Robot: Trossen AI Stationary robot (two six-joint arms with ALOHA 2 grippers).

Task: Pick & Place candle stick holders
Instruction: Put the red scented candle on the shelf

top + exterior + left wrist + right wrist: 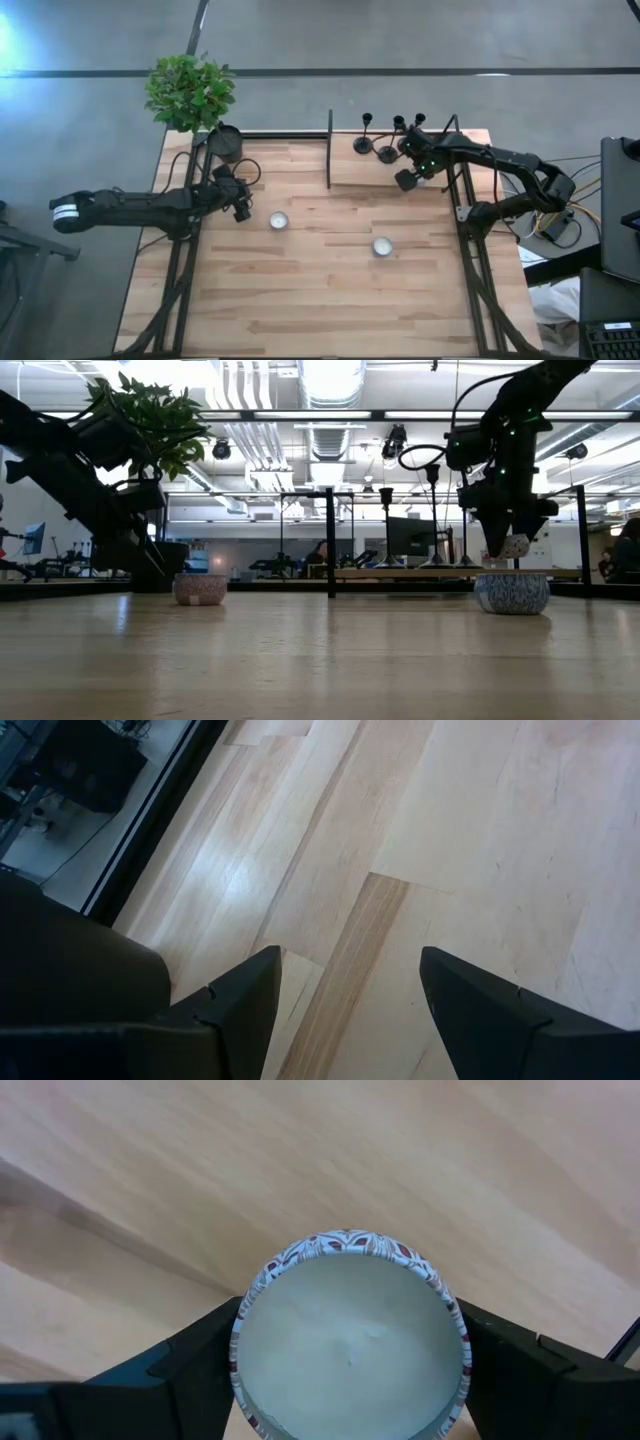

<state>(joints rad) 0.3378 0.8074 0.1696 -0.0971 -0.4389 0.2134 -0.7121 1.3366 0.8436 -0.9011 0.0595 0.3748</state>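
Three black candle stick holders [364,143] [388,152] [415,128] stand on their round bases on a raised wooden platform [355,172] at the far right. Just in front of them my right gripper [408,180] [350,1342] is shut on a small round patterned cup [350,1345] filled with white wax. In the low view this cup [511,546] hangs under the gripper. At the table's left, my left gripper [241,210] [345,960] is open over bare wood with nothing between its fingers. My right gripper pinches the patterned cup between its two fingers, one on each opposite side of the round wall [243,1355] just below the rim. The fingers come from above, pointing down. The cup sits upright, opening up, lifted clear of the platform.
Two more patterned cups stand on the table, one left of centre [279,220] [200,588], one right of centre [381,246] [512,592]. A black upright divider [330,150] bounds the platform's left end. A potted plant [190,92] stands at the far left corner.
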